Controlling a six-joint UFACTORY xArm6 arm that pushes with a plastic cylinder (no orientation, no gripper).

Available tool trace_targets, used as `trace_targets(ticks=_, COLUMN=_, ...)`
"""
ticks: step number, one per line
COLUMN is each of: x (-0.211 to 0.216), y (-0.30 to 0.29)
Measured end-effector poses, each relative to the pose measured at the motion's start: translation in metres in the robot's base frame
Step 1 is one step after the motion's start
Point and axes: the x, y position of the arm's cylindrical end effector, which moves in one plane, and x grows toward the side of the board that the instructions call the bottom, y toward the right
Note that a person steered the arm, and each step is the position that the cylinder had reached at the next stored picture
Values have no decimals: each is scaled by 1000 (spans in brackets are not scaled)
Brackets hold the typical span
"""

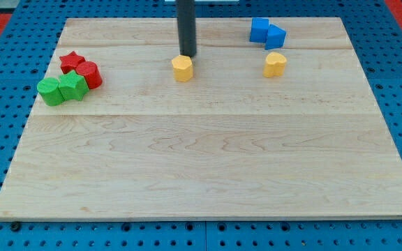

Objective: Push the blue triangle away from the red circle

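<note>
One relation matters: the blue triangle lies toward the view's right of my tip, well apart; no pincer fitted, so no grip state.

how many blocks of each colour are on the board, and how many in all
red: 2, the red star and the red circle
green: 2, green blocks and
yellow: 2, yellow blocks and
blue: 2, the blue cube and the blue triangle
total: 8
</note>
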Motion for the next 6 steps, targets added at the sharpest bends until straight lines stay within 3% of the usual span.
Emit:
trace_targets(ticks=1, x=23, y=-46)
trace_targets(ticks=2, x=49, y=-38)
trace_targets(ticks=3, x=59, y=8)
trace_targets(ticks=4, x=106, y=-42)
trace_targets(ticks=5, x=85, y=-92)
trace_targets(ticks=6, x=88, y=-39)
